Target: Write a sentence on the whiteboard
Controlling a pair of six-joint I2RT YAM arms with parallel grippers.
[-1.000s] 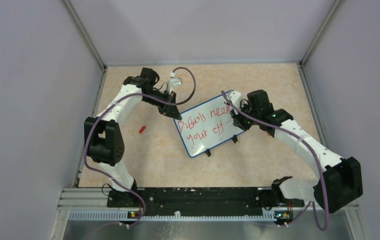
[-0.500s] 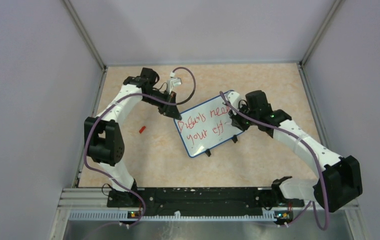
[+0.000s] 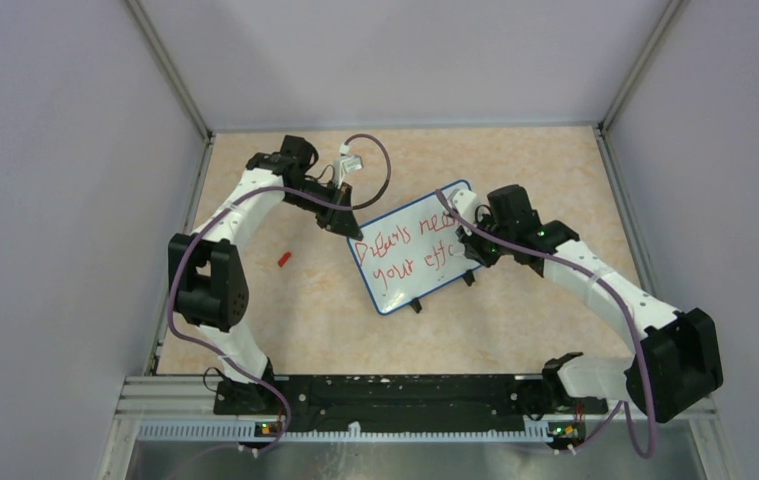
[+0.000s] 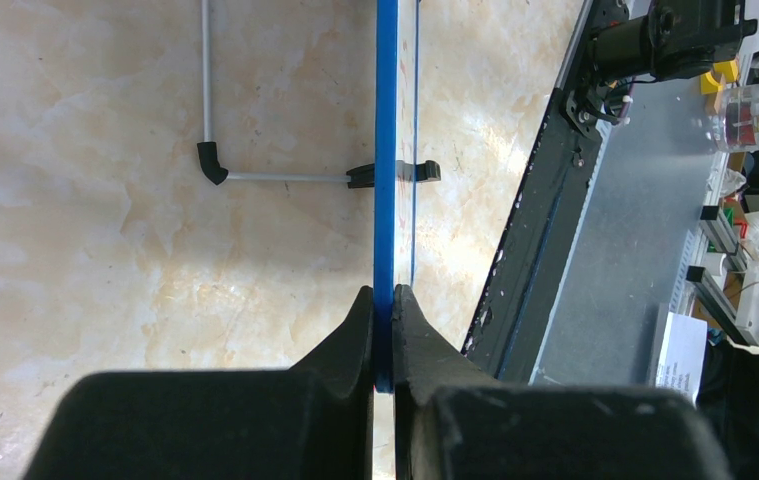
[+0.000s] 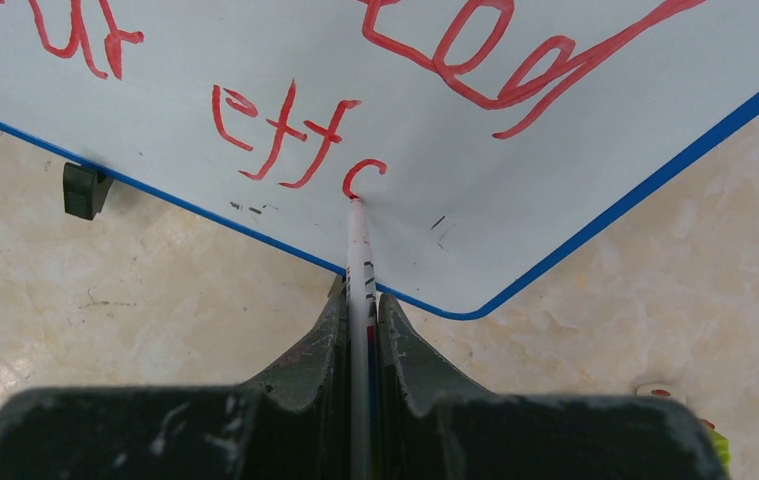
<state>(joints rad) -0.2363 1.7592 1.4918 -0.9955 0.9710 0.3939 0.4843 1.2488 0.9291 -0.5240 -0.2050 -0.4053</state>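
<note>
Where the whiteboard (image 3: pixel 405 288) sits: mid-table, turned at an angle between the 2 arms, with 2 black feet (image 3: pixel 416 306) along its near edge.
Left pincer (image 4: pixel 383 300): clamped on the board's thin blue rim at the far-left corner. In the wrist view, the 2 fingers press the edge from either side.
Right pincer (image 5: pixel 360 300): closed tight on a thin white marker (image 5: pixel 358 260) that runs out between its fingers. It hangs over the board's near-right part.
Marker tip: touching the white surface, directly below a small red "c".
Sentence (image 3: pixel 387 240): red handwriting in 2 lines. From above, the right arm hides the end of the upper line, and the lower line reads roughly "your effc".
Board and pincers: the left one touches it at the corner. The right one meets it only through the marker.
Table (image 3: pixel 295 320): marbled beige. A small red piece (image 3: pixel 283 259) lies left of the board, apart from it.
</note>
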